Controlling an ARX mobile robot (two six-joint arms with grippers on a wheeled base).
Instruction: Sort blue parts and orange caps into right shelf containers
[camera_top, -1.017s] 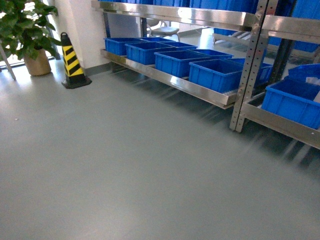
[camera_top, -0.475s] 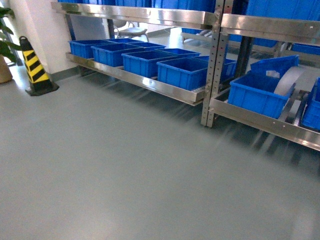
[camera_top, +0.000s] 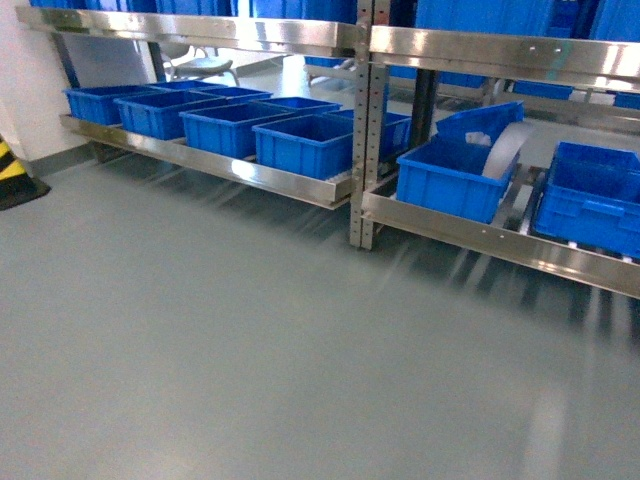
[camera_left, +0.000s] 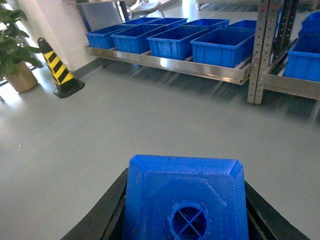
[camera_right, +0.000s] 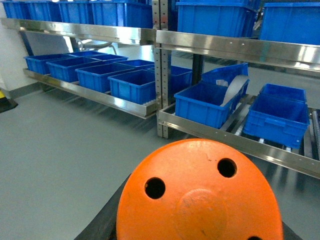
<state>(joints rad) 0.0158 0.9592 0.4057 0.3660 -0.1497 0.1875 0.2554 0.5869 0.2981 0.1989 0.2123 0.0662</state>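
Steel rack, the right shelf (camera_top: 470, 232), fills the far side of the head view, w/ a perforated upright (camera_top: 365, 120) splitting it into two bays; grey floor (camera_top: 250, 360) in front. Blue crates, the containers (camera_top: 305, 145), sit on the low tier: approx 5 in a row left of the upright, plus 3 to its right, one of them tilted behind the front crate w/ something pale inside, too blurred to name. More crates on the upper tier, cut off by the frame edge. Striped cone (camera_left: 59, 70) and a potted plant (camera_left: 15, 47) stand by the wall, well left of the rack, seen from the left wrist. Nothing stands between the robot and the low tier.

One blue part (camera_left: 186, 197) fills the bottom of the left wrist view, pinched between the dark fingers (camera_left: 100, 220) of the left gripper (camera_left: 186, 220), round recess facing the cam. One orange cap (camera_right: 200, 195), 3 small holes visible in its top, sits clamped in the right gripper (camera_right: 200, 235), black fingers barely showing at its lower edges. Neither arm shows in the head view.
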